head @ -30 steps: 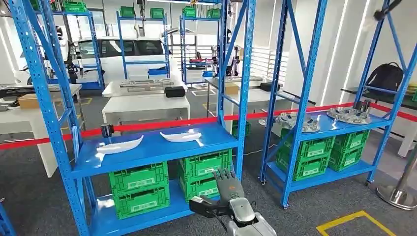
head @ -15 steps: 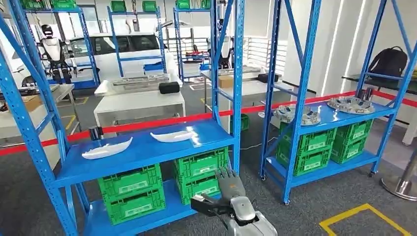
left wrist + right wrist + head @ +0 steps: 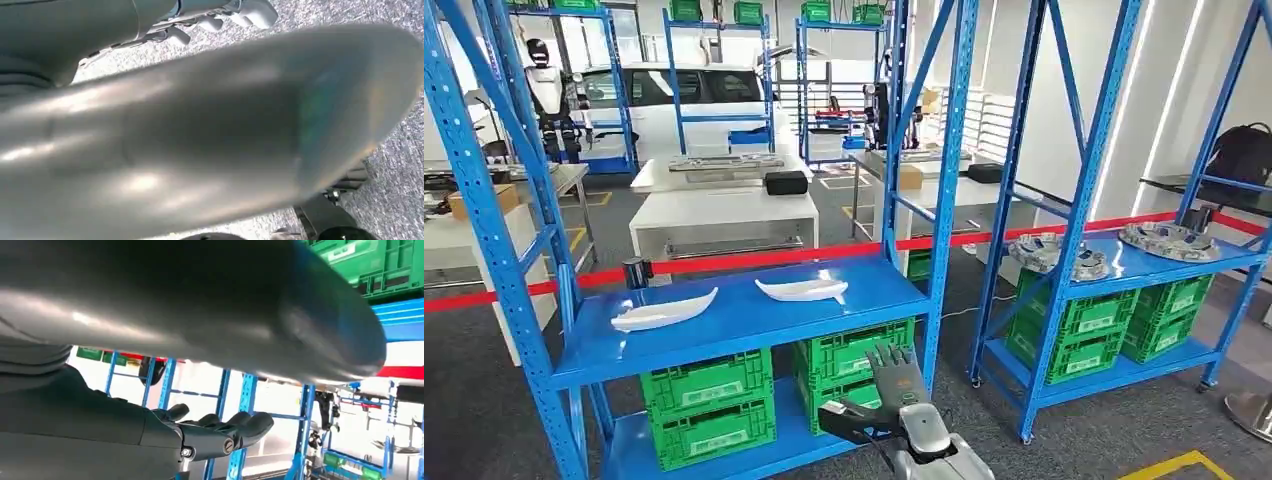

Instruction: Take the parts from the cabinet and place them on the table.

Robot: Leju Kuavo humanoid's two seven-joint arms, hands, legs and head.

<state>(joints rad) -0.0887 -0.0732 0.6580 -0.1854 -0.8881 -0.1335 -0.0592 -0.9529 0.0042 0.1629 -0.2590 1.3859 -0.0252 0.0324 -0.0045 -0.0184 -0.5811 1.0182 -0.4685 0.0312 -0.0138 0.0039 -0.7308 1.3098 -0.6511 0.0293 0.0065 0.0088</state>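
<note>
Two white curved parts lie on the blue cabinet's middle shelf (image 3: 724,335): one to the left (image 3: 664,310), one nearer the middle (image 3: 802,290). My right hand (image 3: 894,385) is raised in front of the cabinet, below shelf level, fingers stretched upward and apart, thumb out to the side, holding nothing. The right wrist view has those fingers (image 3: 235,427) straight and empty against the blue uprights. In the left wrist view my left hand (image 3: 210,125) hangs over grey carpet, its thick thumb blurred and close, its fingers (image 3: 240,12) holding nothing.
Green crates (image 3: 709,400) fill the cabinet's lower shelves. A second blue rack to the right carries metal parts (image 3: 1059,255) above more green crates. Red barrier tape (image 3: 754,258) runs behind the cabinet. White tables (image 3: 724,210) and a white car stand beyond.
The whole picture has shifted, so the camera moved; the cabinet now sits slightly further right. My right hand keeps the same raised, spread pose. The white parts have not moved on the shelf.
</note>
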